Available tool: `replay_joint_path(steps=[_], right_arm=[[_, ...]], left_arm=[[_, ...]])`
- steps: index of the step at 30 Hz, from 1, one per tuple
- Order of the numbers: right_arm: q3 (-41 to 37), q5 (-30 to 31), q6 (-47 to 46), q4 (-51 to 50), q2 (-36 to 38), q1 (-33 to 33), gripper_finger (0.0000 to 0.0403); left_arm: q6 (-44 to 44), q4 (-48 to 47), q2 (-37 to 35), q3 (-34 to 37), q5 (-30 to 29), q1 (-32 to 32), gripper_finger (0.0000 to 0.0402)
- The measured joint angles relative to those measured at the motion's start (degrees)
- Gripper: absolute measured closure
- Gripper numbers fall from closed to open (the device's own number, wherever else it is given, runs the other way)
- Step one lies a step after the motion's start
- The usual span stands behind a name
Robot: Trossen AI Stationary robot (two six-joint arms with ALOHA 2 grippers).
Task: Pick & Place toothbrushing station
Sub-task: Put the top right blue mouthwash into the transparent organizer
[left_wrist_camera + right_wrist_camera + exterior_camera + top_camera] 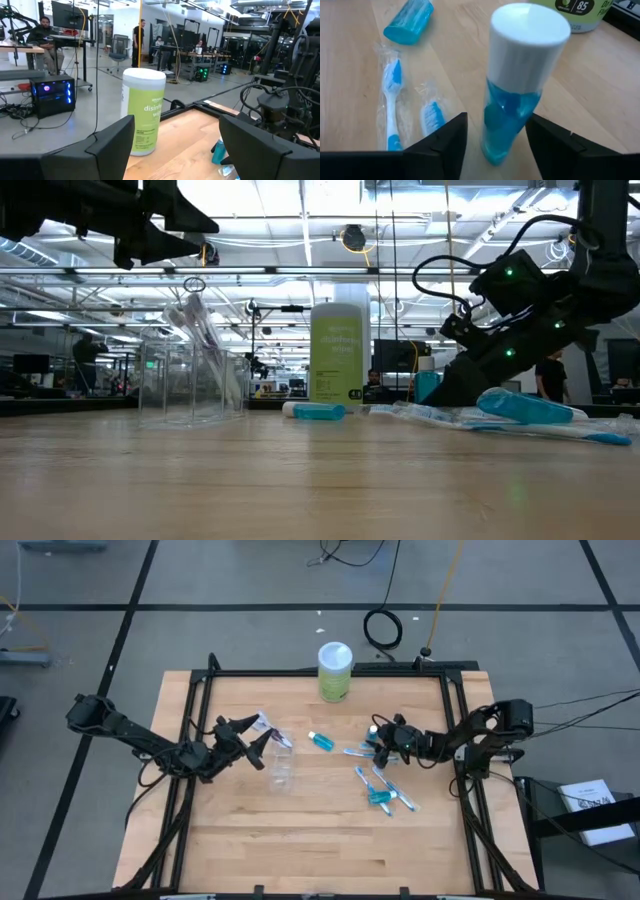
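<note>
The toothbrushing station lies spread over the middle of the wooden bench [300, 830]. A clear plastic cup [282, 769] stands upright left of centre. One teal tube [321, 740] with a white cap lies flat near the centre, on its own. To the right, several blue-and-white toothbrushes [385, 790] in clear wrappers lie loosely fanned together, and a second teal tube [378, 797] lies among them.

The right gripper [383, 739] is low at the upper end of the toothbrush group. Its fingers [445, 142] stand on either side of an upright teal tube [512, 110], the white cap toward the camera; the fingers are close to the tube, but contact cannot be confirmed. Two wrapped toothbrushes [392, 100] lie beside this tube.

The left gripper [262, 738] hovers well above the cup, with its fingers wide apart and nothing between them.

A green canister [335, 672] with a white lid stands at the far edge of the bench, well apart from the station. A black frame [455, 710] borders the bench. People are visible in the room beyond.
</note>
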State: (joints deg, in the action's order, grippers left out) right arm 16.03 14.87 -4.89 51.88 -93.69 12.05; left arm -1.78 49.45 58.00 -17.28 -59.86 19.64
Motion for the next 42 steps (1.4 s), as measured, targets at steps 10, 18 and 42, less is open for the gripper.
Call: replay_joint_path(steps=[10, 18, 42], right_arm=[[-0.02, 0.00, 0.02, 1.94, 0.00, -0.02, 0.0309], [0.13, -4.21, -0.29, 9.03, 0.68, -0.13, 0.0334], [17.50, -18.06, -1.36, -16.59, 5.55, -15.05, 0.0329]], left_arm=[[-3.15, -1.05, 0.00, 0.00, 0.00, -0.07, 0.0103], [-6.97, -2.78, 0.00, -0.03, 6.78, -1.41, 0.0103], [-5.70, -41.23, 31.44, -38.35, 39.45, -10.70, 0.0103]])
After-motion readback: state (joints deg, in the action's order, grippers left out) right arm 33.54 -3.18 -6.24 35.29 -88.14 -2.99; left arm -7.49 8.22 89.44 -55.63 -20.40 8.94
